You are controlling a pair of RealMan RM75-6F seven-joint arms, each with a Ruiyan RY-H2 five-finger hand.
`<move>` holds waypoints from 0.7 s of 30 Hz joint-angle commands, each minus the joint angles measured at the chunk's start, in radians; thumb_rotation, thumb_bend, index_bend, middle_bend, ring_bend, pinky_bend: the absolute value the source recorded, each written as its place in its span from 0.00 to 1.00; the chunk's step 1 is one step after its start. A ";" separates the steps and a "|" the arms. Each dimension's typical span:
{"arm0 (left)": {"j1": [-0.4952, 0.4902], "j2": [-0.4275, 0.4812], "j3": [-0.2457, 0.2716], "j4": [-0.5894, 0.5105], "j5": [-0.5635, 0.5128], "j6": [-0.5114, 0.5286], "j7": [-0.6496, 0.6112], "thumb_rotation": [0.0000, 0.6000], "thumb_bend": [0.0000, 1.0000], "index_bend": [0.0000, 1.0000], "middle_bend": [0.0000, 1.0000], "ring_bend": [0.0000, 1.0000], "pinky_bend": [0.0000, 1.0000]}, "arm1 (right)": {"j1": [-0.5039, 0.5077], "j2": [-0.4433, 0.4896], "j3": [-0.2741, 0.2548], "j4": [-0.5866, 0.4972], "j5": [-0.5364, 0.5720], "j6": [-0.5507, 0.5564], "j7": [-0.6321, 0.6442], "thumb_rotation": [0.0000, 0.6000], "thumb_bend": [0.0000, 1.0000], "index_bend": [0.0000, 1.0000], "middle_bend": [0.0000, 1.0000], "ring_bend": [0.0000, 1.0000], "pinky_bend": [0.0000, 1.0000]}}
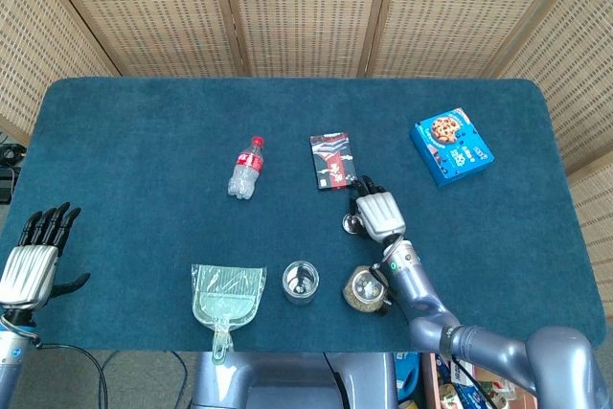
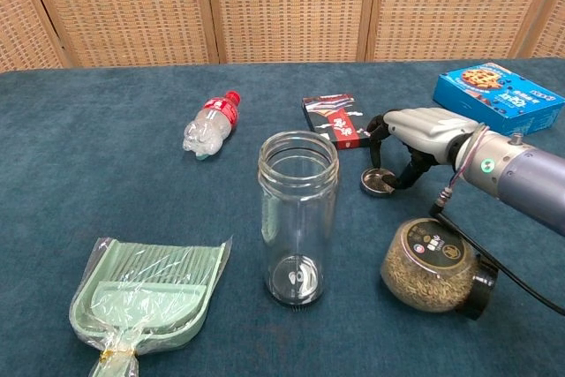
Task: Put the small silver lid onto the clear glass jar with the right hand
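Woven screens behind a blue-covered desk. Centre front, upright and open-mouthed for capping, the clear glass jar. Lowered over the small silver lid just right of it, the right hand, fingers curled down around the rim; contact likely, a firm pinch impossible to tell. At the desk's near-left edge, idle and spread, the left hand. From the chest, lid under the fingertips; from the head, mostly knuckles.
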 commanded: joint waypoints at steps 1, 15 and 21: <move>0.000 0.000 0.000 0.000 0.000 0.000 0.000 1.00 0.19 0.00 0.00 0.00 0.00 | -0.002 -0.001 -0.002 0.001 -0.002 0.003 0.003 1.00 0.54 0.53 0.22 0.02 0.31; -0.002 0.000 0.002 -0.002 0.000 -0.003 -0.004 1.00 0.19 0.00 0.00 0.00 0.00 | -0.005 -0.008 -0.001 -0.004 -0.019 0.026 0.009 1.00 0.54 0.59 0.26 0.04 0.33; -0.001 0.002 0.003 -0.002 0.004 0.001 -0.009 1.00 0.19 0.00 0.00 0.00 0.00 | -0.002 -0.012 0.001 -0.009 -0.017 0.029 0.000 1.00 0.54 0.60 0.26 0.04 0.33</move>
